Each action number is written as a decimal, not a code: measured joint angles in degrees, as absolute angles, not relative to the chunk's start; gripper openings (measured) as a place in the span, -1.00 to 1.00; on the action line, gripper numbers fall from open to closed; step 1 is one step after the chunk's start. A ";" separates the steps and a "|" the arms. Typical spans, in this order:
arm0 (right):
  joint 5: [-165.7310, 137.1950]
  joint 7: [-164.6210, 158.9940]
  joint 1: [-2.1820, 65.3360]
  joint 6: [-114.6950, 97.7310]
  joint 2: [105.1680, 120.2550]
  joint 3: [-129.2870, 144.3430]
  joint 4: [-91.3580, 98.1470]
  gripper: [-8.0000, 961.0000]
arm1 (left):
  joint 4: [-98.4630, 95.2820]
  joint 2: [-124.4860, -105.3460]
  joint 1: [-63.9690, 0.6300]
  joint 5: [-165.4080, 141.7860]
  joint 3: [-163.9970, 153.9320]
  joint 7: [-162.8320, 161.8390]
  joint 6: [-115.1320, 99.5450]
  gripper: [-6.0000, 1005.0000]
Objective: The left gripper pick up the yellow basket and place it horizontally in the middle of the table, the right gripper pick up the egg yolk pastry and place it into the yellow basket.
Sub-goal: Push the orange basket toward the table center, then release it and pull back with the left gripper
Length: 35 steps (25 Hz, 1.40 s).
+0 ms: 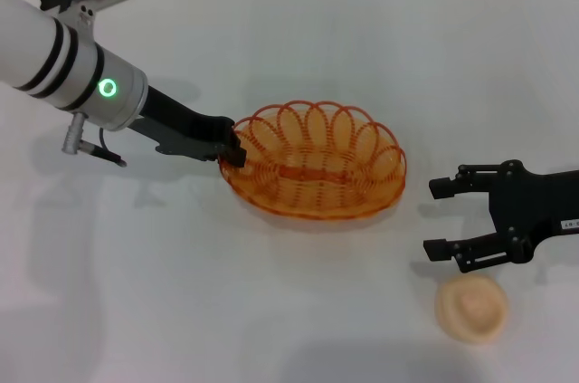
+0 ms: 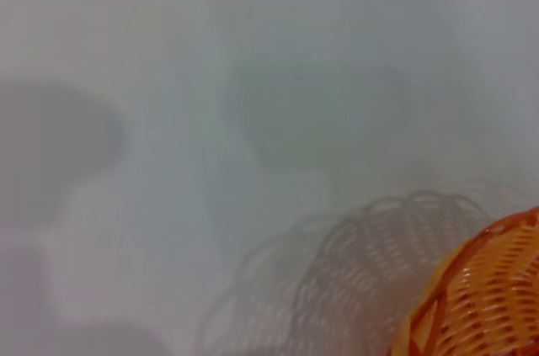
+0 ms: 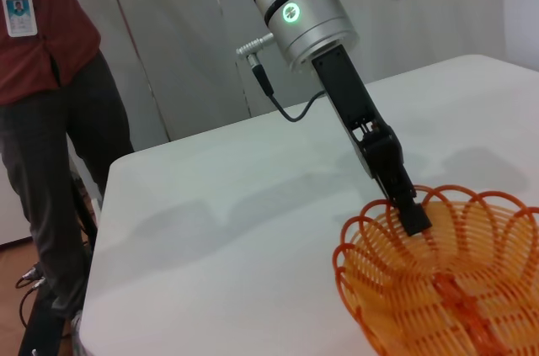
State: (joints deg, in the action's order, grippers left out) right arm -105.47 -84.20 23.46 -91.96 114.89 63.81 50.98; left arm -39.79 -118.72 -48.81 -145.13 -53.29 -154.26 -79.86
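Observation:
The yellow basket (image 1: 314, 162) rests level near the middle of the white table (image 1: 271, 311), its long side running left to right. My left gripper (image 1: 234, 144) is shut on the basket's left rim; the right wrist view shows its finger (image 3: 412, 216) clamped over the rim of the basket (image 3: 446, 289). A corner of the basket (image 2: 480, 297) shows in the left wrist view. The egg yolk pastry (image 1: 471, 308) lies on the table at the front right. My right gripper (image 1: 436, 218) is open and empty, between basket and pastry, just behind the pastry.
A person in a red shirt (image 3: 46, 112) stands by the table's front left corner. The left arm (image 1: 72, 66) slants down from the back left.

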 joint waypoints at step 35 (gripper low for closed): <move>-105.50 -84.20 23.25 -92.11 114.95 63.27 50.97 0.70 | -41.63 -118.34 -46.48 -137.39 -52.92 -144.92 -79.74 0.41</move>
